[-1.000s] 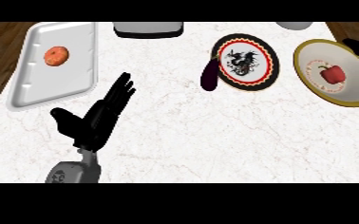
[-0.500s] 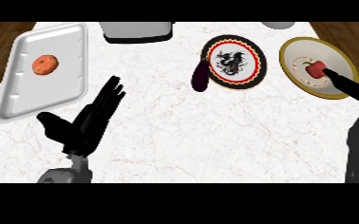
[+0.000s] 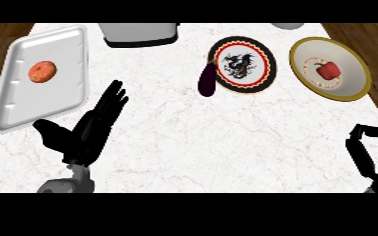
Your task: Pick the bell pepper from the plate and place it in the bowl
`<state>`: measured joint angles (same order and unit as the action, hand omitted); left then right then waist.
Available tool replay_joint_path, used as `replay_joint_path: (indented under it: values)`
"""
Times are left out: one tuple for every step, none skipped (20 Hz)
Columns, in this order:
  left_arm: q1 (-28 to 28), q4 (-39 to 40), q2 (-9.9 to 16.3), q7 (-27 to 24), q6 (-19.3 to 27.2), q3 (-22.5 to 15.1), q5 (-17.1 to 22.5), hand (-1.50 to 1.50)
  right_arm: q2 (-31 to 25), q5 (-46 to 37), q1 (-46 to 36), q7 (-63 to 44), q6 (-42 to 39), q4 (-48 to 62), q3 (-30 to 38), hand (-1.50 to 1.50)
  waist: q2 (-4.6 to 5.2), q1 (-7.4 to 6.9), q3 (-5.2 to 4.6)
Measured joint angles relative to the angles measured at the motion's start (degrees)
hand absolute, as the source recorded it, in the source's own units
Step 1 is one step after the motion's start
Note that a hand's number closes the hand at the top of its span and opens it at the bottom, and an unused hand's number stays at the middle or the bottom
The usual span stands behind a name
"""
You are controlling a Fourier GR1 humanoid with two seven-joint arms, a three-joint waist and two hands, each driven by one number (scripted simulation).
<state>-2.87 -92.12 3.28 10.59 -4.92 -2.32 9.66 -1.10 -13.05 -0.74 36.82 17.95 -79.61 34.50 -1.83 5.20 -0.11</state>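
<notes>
A red bell pepper [image 3: 328, 69] lies in the middle of a gold-rimmed plate [image 3: 353, 91] at the far right. Left of it stands the bowl [image 3: 266, 75], dark with a red rim and a black figure inside. My right hand [image 3: 362, 152] shows only partly at the lower right edge, well below the plate and apart from the pepper. My left hand [image 3: 87, 127] rests open on the counter at the lower left, fingers pointing up and to the right, holding nothing.
A dark purple eggplant [image 3: 208, 80] lies against the bowl's left side. A white tray [image 3: 59, 95] at the left holds an orange round fruit [image 3: 41, 72]. A grey container [image 3: 139, 33] stands at the back edge.
Half a second ago dark fingers showed beside the pepper on the plate; now my right hand sits lower at the right edge. The pepper has stayed on the plate. The left hand has barely moved.
</notes>
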Motion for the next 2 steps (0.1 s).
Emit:
replay_joint_path:
  values:
    - [0.1, -0.1, 0.0, 0.1, 0.0, 0.0, 0.1, 0.0, 0.2, 1.1, 3.0, 0.7, 0.1, -0.5, -1.8, 1.5, 0.07, -0.01, 0.03]
    - [0.3, 0.0, -0.1, -0.1, 0.0, -0.1, 0.0, 0.0, 0.4, 2.2, 6.2, 1.7, 0.0, -0.9, -3.8, 1.5, 0.15, 0.04, 0.06]
